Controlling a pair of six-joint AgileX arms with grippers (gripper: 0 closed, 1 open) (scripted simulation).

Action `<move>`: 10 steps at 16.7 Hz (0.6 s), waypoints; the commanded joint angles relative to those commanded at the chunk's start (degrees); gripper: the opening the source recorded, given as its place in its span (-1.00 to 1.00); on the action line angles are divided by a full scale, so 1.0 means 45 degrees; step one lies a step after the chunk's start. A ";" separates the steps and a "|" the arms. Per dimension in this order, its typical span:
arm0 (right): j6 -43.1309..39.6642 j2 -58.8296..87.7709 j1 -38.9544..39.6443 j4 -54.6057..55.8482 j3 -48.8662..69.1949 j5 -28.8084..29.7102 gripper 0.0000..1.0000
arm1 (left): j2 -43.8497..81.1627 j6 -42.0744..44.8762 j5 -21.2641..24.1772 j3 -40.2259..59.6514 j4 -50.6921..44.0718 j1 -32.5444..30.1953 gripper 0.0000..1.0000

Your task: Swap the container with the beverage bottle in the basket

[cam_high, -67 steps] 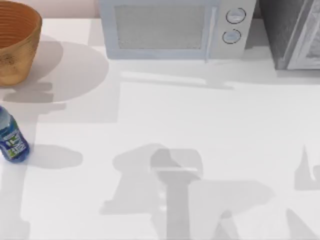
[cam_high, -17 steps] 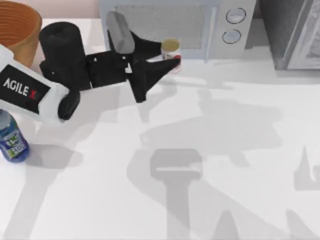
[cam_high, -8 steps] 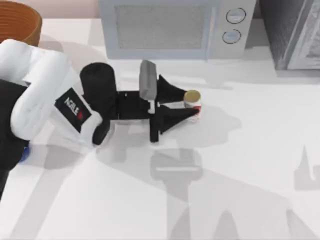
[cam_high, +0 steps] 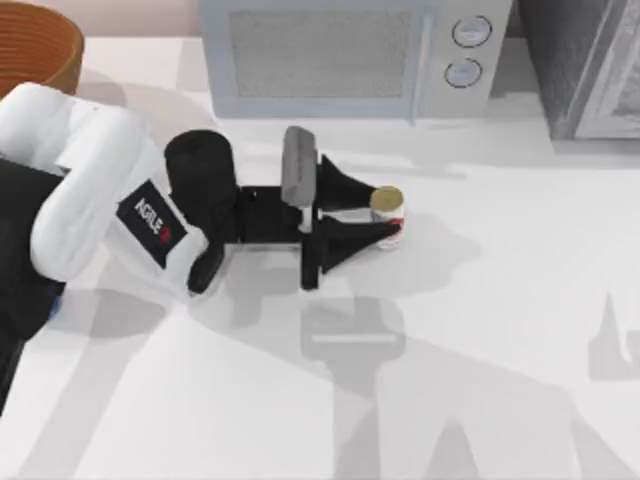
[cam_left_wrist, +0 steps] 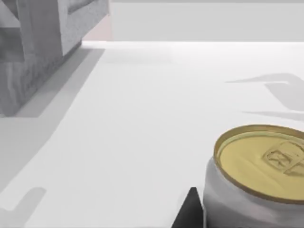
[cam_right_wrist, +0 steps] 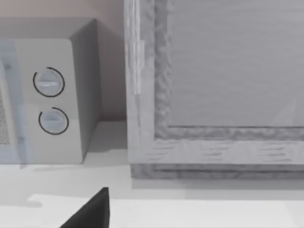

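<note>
Starting at the upper left of the top view, the basket (cam_high: 45,45) sat at the frame's corner, partly cut off by the edge, with no can inside it now. Below it the white body of the AgileX left arm covered the spot at the left edge where the beverage bottle had stood a second earlier, so the bottle could not be made out. Toward the middle of the frame, the left tool (cam_high: 385,217) reached out over the worktop (cam_high: 480,300), its two black fingers closed on either side of the container (cam_high: 388,214), gripping it. Compared with half a second before, the can had barely shifted; a second before, it was higher up, in front of the microwave (cam_high: 350,55). The carry away from the basket therefore looked nearly finished, with release the likely next step. The left wrist view showed the container's gold top (cam_left_wrist: 261,159) close up. Whether the right tool (cam_right_wrist: 90,211) was open or closed could not be told.
</note>
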 joint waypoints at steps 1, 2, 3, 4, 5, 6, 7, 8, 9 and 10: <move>0.0000 0.0000 0.0000 0.0000 0.0000 0.0000 1.00 | 0.0000 0.0000 0.0000 0.0000 0.0000 0.0000 -0.70; 0.0000 0.0000 0.0000 0.0000 0.0000 0.0000 1.00 | 0.0000 0.0000 0.0000 0.0000 0.0000 0.0000 -0.55; 0.0000 0.0000 0.0000 0.0000 0.0000 0.0000 1.00 | 0.0000 0.0000 0.0000 0.0000 0.0000 0.0000 -0.40; 0.0000 0.0000 0.0000 0.0000 0.0000 0.0000 1.00 | 0.0000 0.0000 0.0000 0.0000 0.0000 0.0000 -0.25; 0.0000 0.0000 0.0000 0.0000 0.0000 0.0000 1.00 | 0.0000 0.0000 0.0000 0.0000 0.0000 0.0000 -0.10; 0.0000 0.0000 0.0000 0.0000 0.0000 0.0000 1.00 | 0.0000 0.0000 0.0000 0.0000 0.0000 0.0000 0.06; 0.0000 0.0000 0.0000 0.0000 0.0000 0.0000 1.00 | 0.0000 0.0000 0.0000 0.0000 0.0000 0.0000 0.21; 0.0000 0.0000 0.0000 0.0000 0.0000 0.0000 1.00 | 0.0000 0.0000 0.0000 0.0000 0.0000 0.0000 0.36; 0.0000 0.0000 0.0000 0.0000 0.0000 0.0000 1.00 | 0.0000 0.0000 0.0000 0.0000 0.0000 0.0000 0.51; 0.0000 0.0000 0.0000 0.0000 0.0000 0.0000 1.00 | 0.0000 0.0000 0.0000 0.0000 0.0000 0.0000 0.66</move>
